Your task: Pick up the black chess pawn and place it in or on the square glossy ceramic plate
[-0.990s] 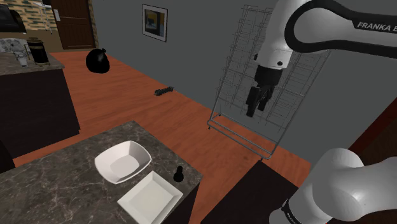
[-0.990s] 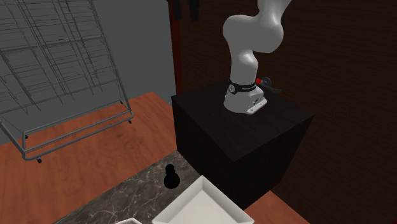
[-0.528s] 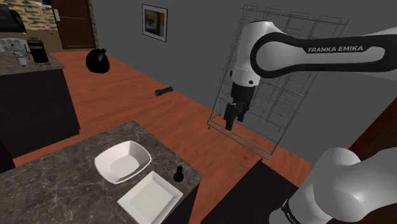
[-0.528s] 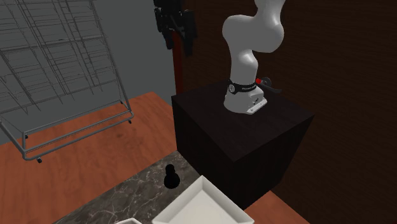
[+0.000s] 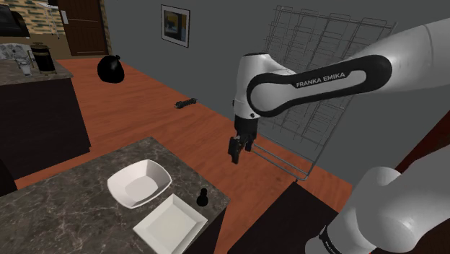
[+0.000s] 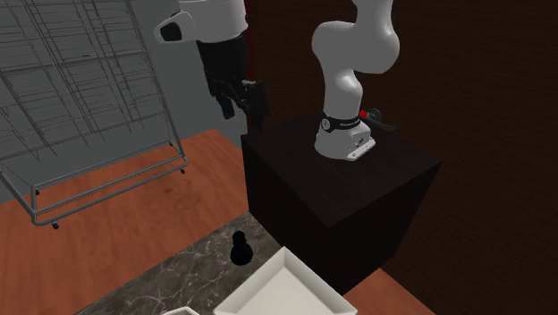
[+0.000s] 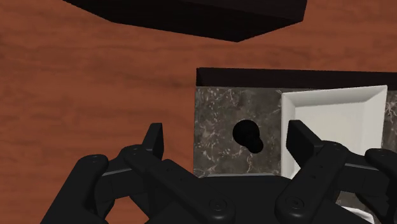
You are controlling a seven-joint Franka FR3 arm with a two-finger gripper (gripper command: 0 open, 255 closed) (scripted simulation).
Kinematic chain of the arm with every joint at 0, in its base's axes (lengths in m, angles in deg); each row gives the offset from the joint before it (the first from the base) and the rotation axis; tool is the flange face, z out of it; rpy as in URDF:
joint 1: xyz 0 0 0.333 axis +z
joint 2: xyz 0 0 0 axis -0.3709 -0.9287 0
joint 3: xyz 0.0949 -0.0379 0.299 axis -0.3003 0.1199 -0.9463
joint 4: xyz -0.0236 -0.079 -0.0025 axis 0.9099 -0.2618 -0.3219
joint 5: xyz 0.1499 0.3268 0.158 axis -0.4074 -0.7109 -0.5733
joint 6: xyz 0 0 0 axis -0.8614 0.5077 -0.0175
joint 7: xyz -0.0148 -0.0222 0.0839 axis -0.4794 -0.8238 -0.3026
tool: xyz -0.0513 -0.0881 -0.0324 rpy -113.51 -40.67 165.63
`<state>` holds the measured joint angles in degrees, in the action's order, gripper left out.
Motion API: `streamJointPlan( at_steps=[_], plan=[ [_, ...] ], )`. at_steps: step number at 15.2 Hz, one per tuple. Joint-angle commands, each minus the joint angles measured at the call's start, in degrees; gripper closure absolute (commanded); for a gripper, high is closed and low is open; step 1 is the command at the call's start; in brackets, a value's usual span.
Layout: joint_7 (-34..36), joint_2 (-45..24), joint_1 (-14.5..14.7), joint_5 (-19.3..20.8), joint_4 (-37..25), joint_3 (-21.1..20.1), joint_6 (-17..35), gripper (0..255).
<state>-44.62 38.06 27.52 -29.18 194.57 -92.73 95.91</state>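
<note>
Marbled counter (image 5: 58, 209), pawn (image 5: 204, 196) beside square plate (image 5: 169, 224), wood floor (image 5: 144, 108), wire rack (image 6: 80, 89)

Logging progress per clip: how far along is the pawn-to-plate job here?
Done: nothing; the black pawn stands on the marbled counter beside the white square plate. In hand: the open, empty gripper hangs above, aimed at the pawn. Left: descend, grasp, lift, set it on the plate.

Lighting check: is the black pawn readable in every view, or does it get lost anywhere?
Shoulder view: evenly lit, and the black pawn reads clearly against the grey marble counter. Second exterior view: dimmer, with the pawn a dark silhouette on the marble, yet distinct. Wrist view: the pawn is a flat black blob without highlights, as black as the open end effector, but clear against the marble.
</note>
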Motion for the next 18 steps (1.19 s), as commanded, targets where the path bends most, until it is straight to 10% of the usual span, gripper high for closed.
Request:
streamJointPlan(
  at_steps=[1, 18],
  plan=[
    [0.3, -4.5, 0.4, 0.5, -0.8, -1.0, 3.4, 0],
    [6.8, -38.5, 5.2, 11.2, -14.7, -4.3, 20.1, 0]
  ],
)
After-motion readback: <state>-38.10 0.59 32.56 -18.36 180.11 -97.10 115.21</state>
